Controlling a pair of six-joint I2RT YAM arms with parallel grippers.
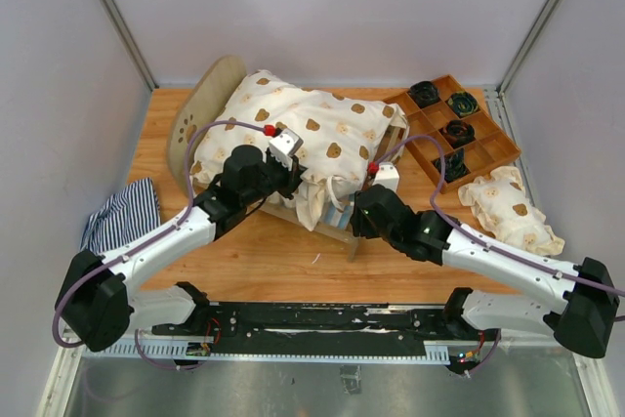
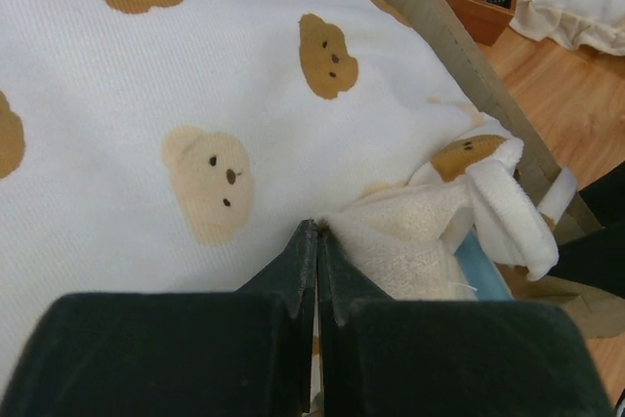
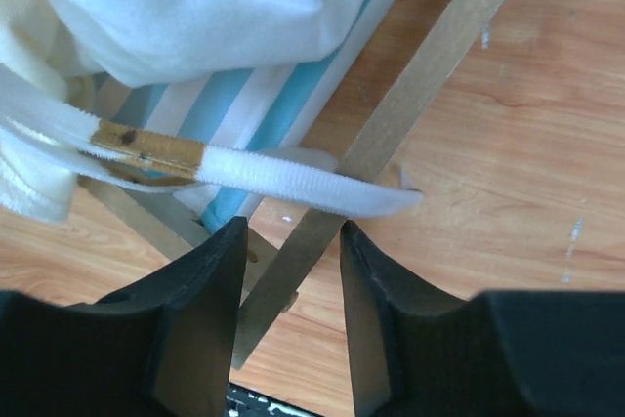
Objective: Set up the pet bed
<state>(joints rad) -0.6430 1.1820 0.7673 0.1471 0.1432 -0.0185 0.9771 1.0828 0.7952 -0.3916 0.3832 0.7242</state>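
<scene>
- The blanket [image 1: 312,129] is cream with brown bear faces.
- The pet bed [image 1: 200,119] is light wood, and its mattress [image 3: 244,104] has blue and white stripes.
- The tray [image 1: 496,146] is brown.
- The cloth [image 1: 122,214] has navy and white stripes.

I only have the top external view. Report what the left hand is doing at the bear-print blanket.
Observer: In its wrist view the left hand is shut, fingertips on the blanket beside a turned-up fleecy edge; I can't see cloth pinched.
Operator: Now the right hand.
Observer: The right hand is open, with a slat of the pet bed frame lined up between its fingers, ungripped.
Operator: Give me what's beyond it.
Observer: A white strap crosses just past the fingertips, and the blue-and-white striped mattress shows under the blanket.
</scene>
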